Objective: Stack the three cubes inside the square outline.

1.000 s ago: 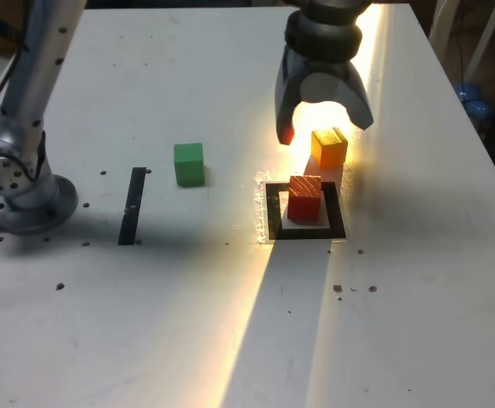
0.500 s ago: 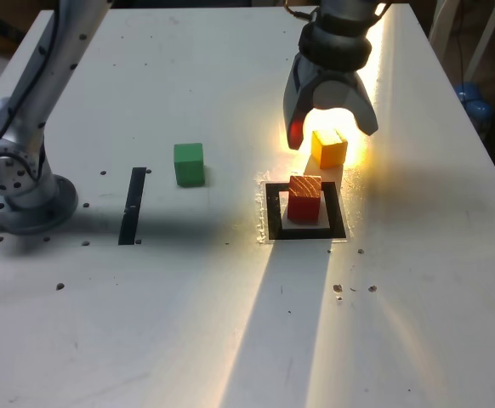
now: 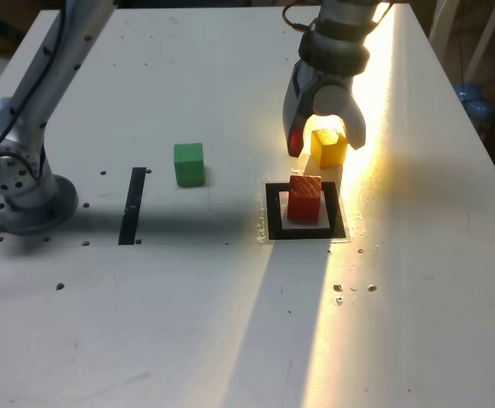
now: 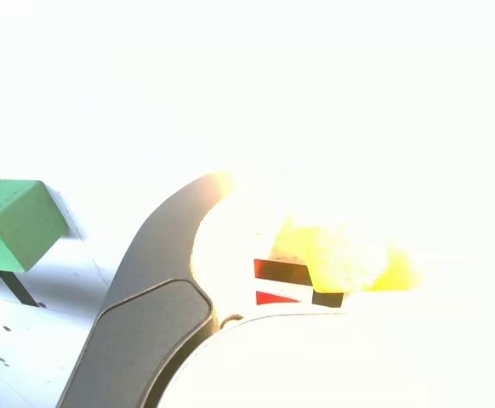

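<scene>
A wood grain is seen on the top of the red cube [image 3: 304, 197]. The yellow cube [image 3: 328, 146] and the green cube [image 3: 189, 163] are seen as matt, painted-looking blocks. The desk [image 3: 188, 297] is seen as smooth, white and slightly glossy under the sunlight. The square outline [image 3: 271, 212] is seen as black tape. The tool [image 3: 326, 140] is seen as smooth grey plastic or metal; which cannot be told.

The red cube [image 3: 304, 198] in the square outline [image 3: 272, 212] stands close beside the yellow cube [image 3: 328, 146], crowding that side, while open bench [image 3: 230, 102] separates the green cube [image 3: 188, 163].
</scene>
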Tool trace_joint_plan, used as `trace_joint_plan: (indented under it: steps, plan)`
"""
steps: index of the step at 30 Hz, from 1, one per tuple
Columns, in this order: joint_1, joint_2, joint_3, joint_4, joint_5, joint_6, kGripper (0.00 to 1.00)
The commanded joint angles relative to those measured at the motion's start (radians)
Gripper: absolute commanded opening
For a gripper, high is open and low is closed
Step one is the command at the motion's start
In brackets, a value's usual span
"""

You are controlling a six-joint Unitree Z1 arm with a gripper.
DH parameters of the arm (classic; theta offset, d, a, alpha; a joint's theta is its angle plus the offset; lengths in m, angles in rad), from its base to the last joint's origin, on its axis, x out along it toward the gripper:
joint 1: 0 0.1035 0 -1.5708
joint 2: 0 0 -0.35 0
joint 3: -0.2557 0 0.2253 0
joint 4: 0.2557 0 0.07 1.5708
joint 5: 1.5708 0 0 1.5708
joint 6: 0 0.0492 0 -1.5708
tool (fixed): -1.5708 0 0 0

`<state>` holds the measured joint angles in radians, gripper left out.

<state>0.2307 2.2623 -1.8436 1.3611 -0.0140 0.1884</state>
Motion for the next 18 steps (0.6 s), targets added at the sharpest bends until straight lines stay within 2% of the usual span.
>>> trace_joint_plan:
  steps: [1, 5, 18]
  plan:
    - [0.002, 0.007, -0.001, -0.004, -0.001, 0.002, 0.44]
    - [0.002, 0.011, -0.004, -0.008, -0.001, 0.004, 0.36]
    - [0.002, 0.015, -0.003, -0.008, 0.001, 0.007, 0.35]
